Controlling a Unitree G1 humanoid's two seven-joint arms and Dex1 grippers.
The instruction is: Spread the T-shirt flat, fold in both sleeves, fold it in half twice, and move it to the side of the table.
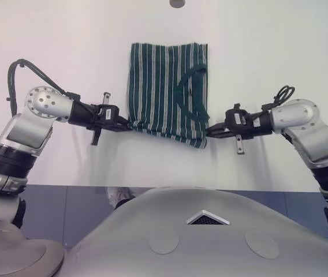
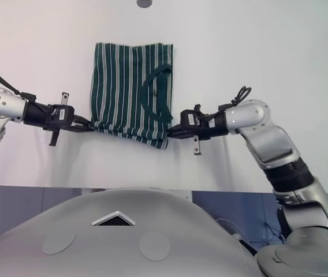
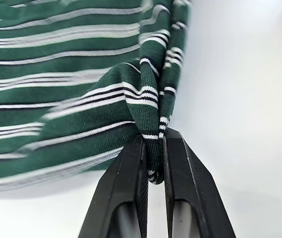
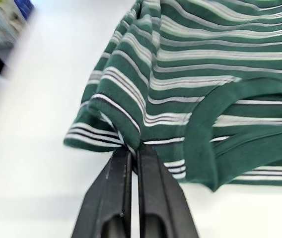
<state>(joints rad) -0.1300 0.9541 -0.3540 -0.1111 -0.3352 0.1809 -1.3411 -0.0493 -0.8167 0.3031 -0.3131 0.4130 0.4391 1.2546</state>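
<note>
A dark green T-shirt (image 1: 167, 86) with white stripes lies folded into a narrow upright panel on the white table (image 1: 279, 52), its collar showing on top near the right side. My left gripper (image 1: 126, 126) is shut on the shirt's near left corner; in the left wrist view the fingers (image 3: 131, 188) pinch a bunched fold of the T-shirt (image 3: 81, 99). My right gripper (image 1: 210, 132) is shut on the near right corner, where the right wrist view shows the T-shirt (image 4: 195, 89) clamped at its edge beside the collar band. The near edge is slightly lifted between the two grippers.
The white table spreads wide on both sides of the shirt and beyond it. A small grey round mark (image 1: 177, 3) sits at the far edge. The table's near edge (image 1: 66, 186) runs just in front of the arms, with grey floor below.
</note>
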